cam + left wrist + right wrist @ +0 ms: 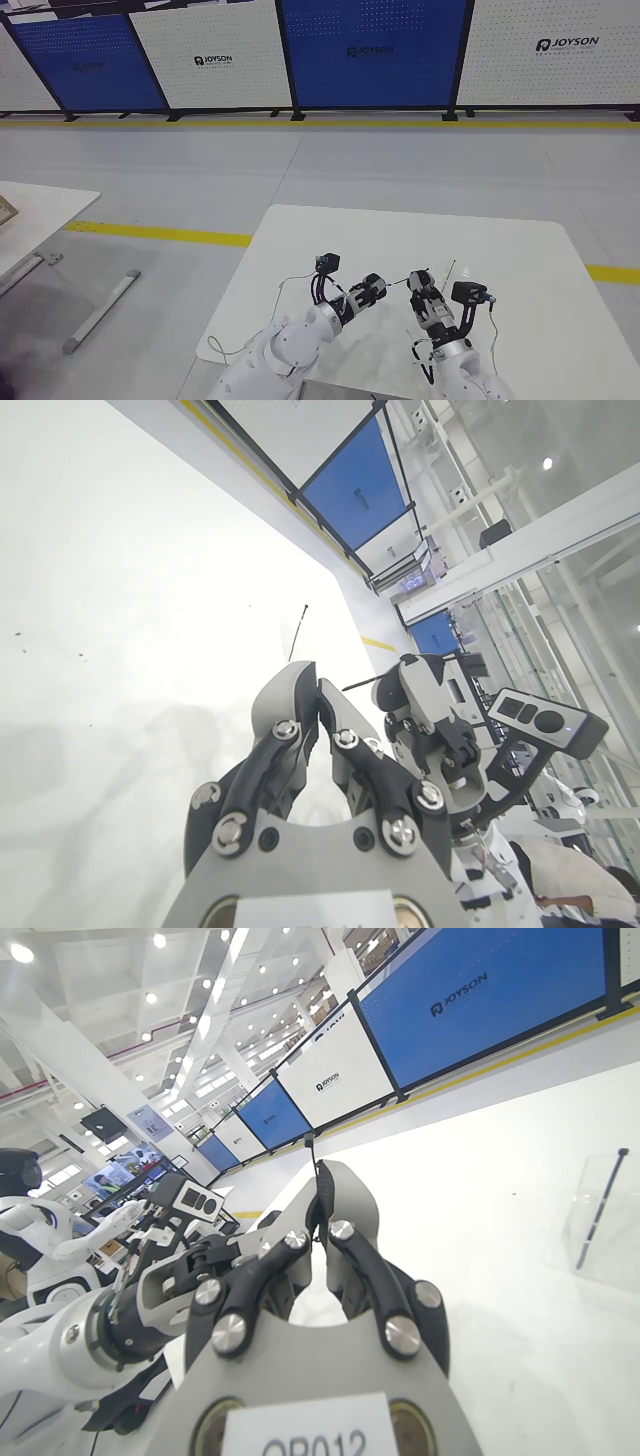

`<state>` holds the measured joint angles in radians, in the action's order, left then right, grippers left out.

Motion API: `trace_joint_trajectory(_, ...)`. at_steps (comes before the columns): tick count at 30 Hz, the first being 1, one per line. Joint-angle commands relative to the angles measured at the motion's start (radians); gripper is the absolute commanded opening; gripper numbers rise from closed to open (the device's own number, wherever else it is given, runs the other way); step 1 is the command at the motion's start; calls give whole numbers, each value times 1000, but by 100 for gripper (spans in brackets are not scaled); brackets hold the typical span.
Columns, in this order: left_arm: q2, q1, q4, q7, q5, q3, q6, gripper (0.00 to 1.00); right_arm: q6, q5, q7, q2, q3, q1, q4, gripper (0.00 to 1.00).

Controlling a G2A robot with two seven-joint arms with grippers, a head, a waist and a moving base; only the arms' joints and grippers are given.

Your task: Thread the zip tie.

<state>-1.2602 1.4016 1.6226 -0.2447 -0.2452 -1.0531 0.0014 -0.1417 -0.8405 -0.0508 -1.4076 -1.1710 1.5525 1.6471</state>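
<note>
Right gripper (320,1178) pinching the zip tie (310,1142)
Head just past its pressed-together fingertips, tail pointing at the left gripper (318,681) close beside, closed on nothing visible; second tie (599,1208) well beyond both

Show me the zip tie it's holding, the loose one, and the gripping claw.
held zip tie (309,1142): right wrist view, its head.
loose zip tie (600,1210): right wrist view, mid-strap.
right gripper (320,1173): right wrist view, between fingertips.
</note>
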Motion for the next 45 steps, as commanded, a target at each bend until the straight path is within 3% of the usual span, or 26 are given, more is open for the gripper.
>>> trace_joint_trajectory(1, 0, 0, 0, 0, 0, 0, 0, 0, 0, 0, 1, 0, 0, 0, 0, 0)
trace_joint_trajectory(8, 0, 0, 0, 0, 0, 0, 0, 0, 2, -4, 20, 1, 12, -10, -7, 0)
trace_joint_trajectory(15, 0, 0, 0, 0, 0, 0, 0, 0, 40, -39, -5, 0, 21, -12, -10, 0)
trace_joint_trajectory(45, 0, 0, 0, 0, 0, 0, 0, 0, 30, -22, 7, 2, 35, -31, -33, 0)
